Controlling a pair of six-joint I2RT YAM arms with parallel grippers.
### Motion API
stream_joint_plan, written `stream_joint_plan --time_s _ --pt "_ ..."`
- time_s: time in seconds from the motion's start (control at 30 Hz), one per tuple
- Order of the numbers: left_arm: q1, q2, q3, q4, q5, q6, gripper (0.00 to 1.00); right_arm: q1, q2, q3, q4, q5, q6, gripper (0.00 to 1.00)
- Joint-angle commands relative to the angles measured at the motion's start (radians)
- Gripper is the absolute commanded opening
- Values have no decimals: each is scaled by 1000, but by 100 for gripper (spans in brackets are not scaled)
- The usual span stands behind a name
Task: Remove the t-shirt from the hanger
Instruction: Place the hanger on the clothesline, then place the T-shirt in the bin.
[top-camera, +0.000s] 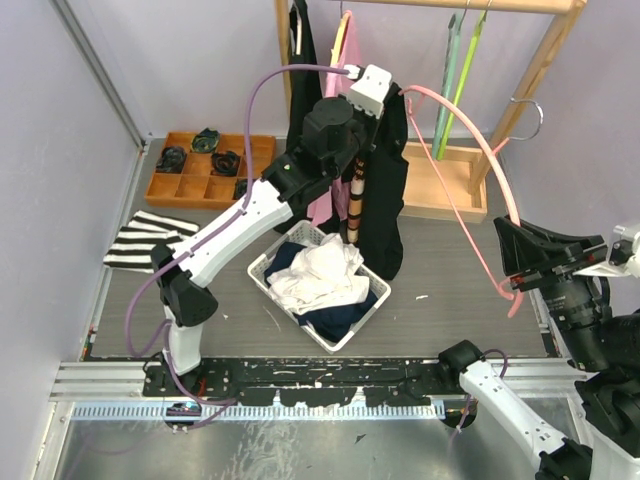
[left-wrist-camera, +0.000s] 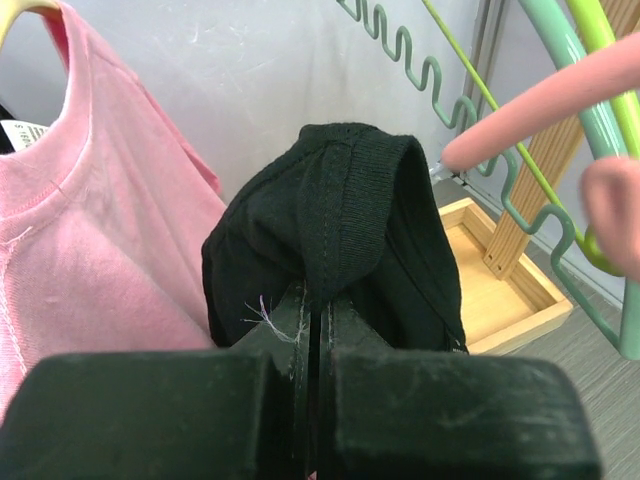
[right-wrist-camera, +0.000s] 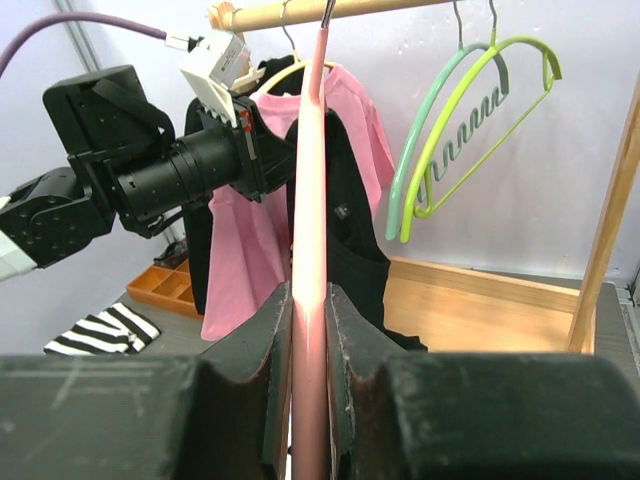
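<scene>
- left gripper (left-wrist-camera: 312, 300) clenched on a fold of the black t-shirt (left-wrist-camera: 350, 200), which hangs below the wooden rail (right-wrist-camera: 270, 13)
- right gripper (right-wrist-camera: 308, 300) squeezing the pink hanger (right-wrist-camera: 308, 190), down right of that rail

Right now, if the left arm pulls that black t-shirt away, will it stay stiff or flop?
Probably floppy: the black t-shirt bunches into folds where the left end effector pinches it. It likely drapes and trails, since its body hangs limp in the top view. It seems light; the ribbed knit probably won't slip.
</scene>
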Motion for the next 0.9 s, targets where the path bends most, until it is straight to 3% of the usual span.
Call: stream_joint_plan --time_s 0.0,0.27,0.57,0.87 --pt "8 -25 3 18 -11 -11 0 -2 3 40 75 40 8 1" --pt "9 -191 -232 88 29 -30 0 -4 66 13 88 130 58 1" --pt "7 -401 -425 191 226 -92 0 -4 143 2 56 332 120 1" --pt "7 -508 -463 208 336 -154 0 -5 211 -18 164 227 87 1"
